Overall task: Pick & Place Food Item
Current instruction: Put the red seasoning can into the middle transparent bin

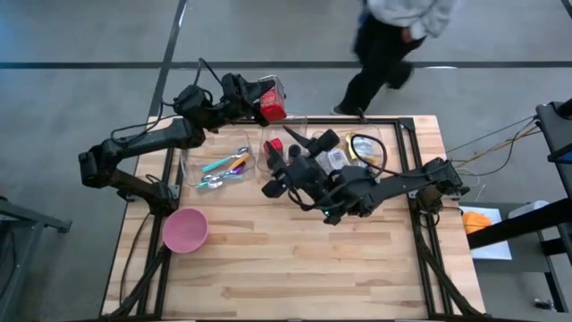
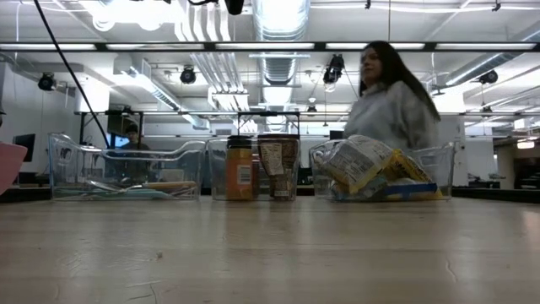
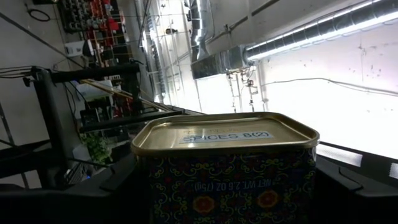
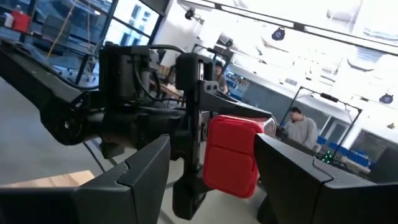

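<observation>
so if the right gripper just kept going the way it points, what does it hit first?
Probably the red tin held in the left gripper. In the right wrist view the tin sits directly ahead, between the right gripper's open fingers. The gap between them is hard to judge.

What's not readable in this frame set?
- Left gripper on the red tin: high view shows it from above only; the left wrist view's tin hides the fingers.
- Bin contents: blurred in the low view, tiny in the high view.
- Right gripper: cut off by the right wrist view's edge.
</observation>
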Tool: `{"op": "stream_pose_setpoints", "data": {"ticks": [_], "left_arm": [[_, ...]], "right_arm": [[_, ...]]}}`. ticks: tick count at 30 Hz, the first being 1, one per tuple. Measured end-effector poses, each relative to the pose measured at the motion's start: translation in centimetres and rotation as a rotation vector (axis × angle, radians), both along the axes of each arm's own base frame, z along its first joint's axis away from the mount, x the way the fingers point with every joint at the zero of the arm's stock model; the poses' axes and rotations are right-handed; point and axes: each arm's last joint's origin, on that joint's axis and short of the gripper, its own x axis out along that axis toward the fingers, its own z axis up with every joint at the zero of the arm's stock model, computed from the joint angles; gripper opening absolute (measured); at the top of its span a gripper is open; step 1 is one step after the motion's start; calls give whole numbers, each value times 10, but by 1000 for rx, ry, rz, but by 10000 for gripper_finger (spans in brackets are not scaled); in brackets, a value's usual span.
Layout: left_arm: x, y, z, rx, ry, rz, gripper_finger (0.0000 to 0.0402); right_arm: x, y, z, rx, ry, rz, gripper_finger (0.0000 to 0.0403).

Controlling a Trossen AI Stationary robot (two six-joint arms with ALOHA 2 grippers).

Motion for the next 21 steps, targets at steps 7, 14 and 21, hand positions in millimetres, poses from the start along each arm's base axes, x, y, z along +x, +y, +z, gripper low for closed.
{"op": "stream_pose_setpoints", "data": {"ticks": [7, 14, 21], "left_arm": [[-1, 1, 0, 2, 0, 6, 295], [-1, 2, 0, 1, 0, 10, 295], [-1, 3, 0, 0, 0, 18, 295]], "right_arm": [[0, -1, 0, 35, -34, -9, 228], [-3, -7, 0, 174, -151, -128, 229], [-11, -9, 5, 226, -147, -260, 229]]}}
